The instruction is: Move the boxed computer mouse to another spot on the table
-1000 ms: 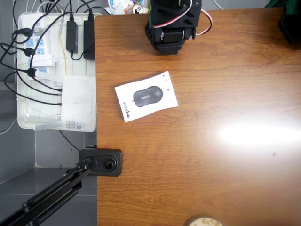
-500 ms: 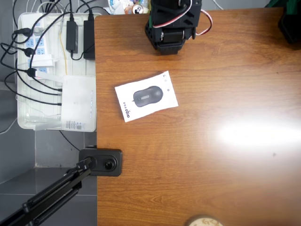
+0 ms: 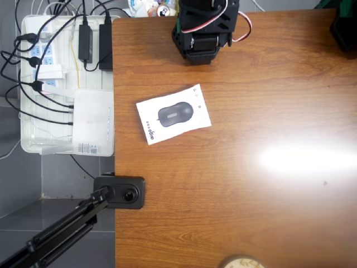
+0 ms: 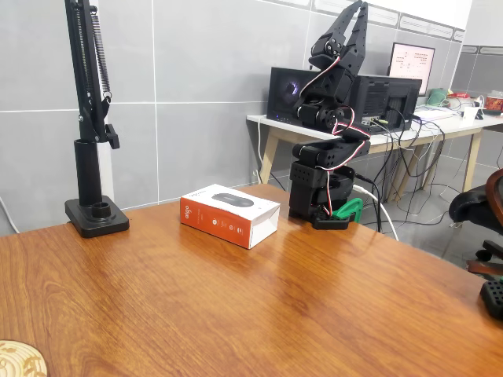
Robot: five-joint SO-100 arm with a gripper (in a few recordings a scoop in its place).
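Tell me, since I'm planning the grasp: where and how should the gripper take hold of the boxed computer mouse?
Probably from above, closing across the narrower width of the boxed computer mouse, fingers on its two long side walls. It lies flat on the table, slightly skewed to the edges, so its broad top offers nothing to pinch. The gripper is folded up, pointing upward.

I see the table (image 4: pixel 236 306) is glossy wood with grain; the boxed computer mouse (image 4: pixel 230 214) looks like smooth matt cardboard.

Grey tiled wall (image 4: pixel 196 78); a white desk (image 4: pixel 377 129) with monitors (image 4: pixel 330 94) stands behind.
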